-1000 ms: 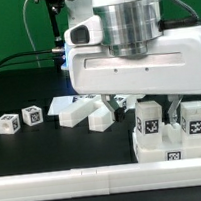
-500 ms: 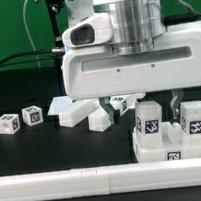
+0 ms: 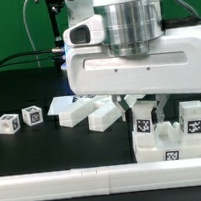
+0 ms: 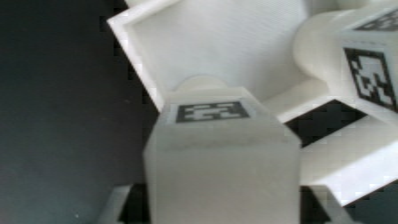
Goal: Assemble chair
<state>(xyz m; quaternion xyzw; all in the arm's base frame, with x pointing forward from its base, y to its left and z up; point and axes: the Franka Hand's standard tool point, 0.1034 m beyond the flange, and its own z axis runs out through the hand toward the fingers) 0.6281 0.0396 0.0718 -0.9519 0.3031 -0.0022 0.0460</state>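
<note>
The partly built chair (image 3: 172,144) stands at the exterior view's right, a white block with two upright tagged posts. My gripper (image 3: 145,108) hangs straight over the nearer post (image 3: 144,124), one finger on each side of its top. In the wrist view this post (image 4: 217,150) fills the space between my fingers (image 4: 123,203), its tag facing the camera. A dark finger shows on each side of the post, and the gripper (image 4: 222,205) is closed on it. The second post (image 3: 194,121) stands just to its right in the exterior view.
Two loose white chair pieces (image 3: 74,109) (image 3: 105,115) lie beside the gripper toward the exterior view's left. Two small tagged cubes (image 3: 7,123) (image 3: 32,115) sit further left. A long low white rail (image 3: 96,175) runs along the front edge.
The fingers have drawn in from wide apart to close beside the nearer post. The arm has barely moved; nothing on the table has moved.
</note>
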